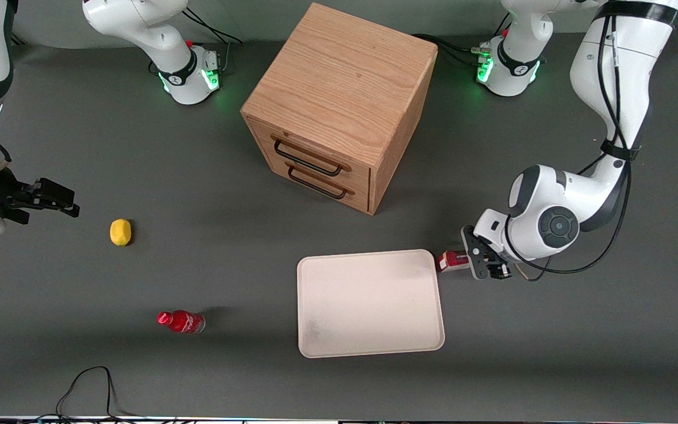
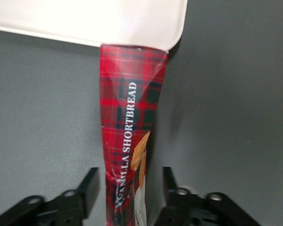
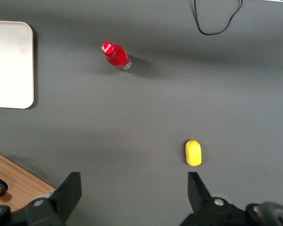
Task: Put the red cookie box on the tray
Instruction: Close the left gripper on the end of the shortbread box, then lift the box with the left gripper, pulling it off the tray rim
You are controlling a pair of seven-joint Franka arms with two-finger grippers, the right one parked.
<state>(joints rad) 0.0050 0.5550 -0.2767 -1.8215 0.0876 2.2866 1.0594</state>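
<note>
While the small red bottle with a red cap (image 1: pixel 181 321) lies on the dark grey table (image 1: pixel 139 377) closest to the front camera, toward the parked arm's end, the large flat cream-white rectangular tray (image 1: pixel 368 303) sits a little farther in, nearer the working arm. Just beside one of the tray's corners lies the long slim red tartan cookie box (image 2: pixel 129 136), its end at the tray's rim; whether they touch cannot be told. The left arm's black two-finger gripper (image 1: pixel 480 261) is low over the box at the end away from the tray, fingers (image 2: pixel 89 186) spread on either side, a gap showing at each. Farther off lie a small yellow lemon-like fruit (image 1: pixel 120 232) and a light oak two-drawer wooden cabinet (image 1: pixel 339 106).
</note>
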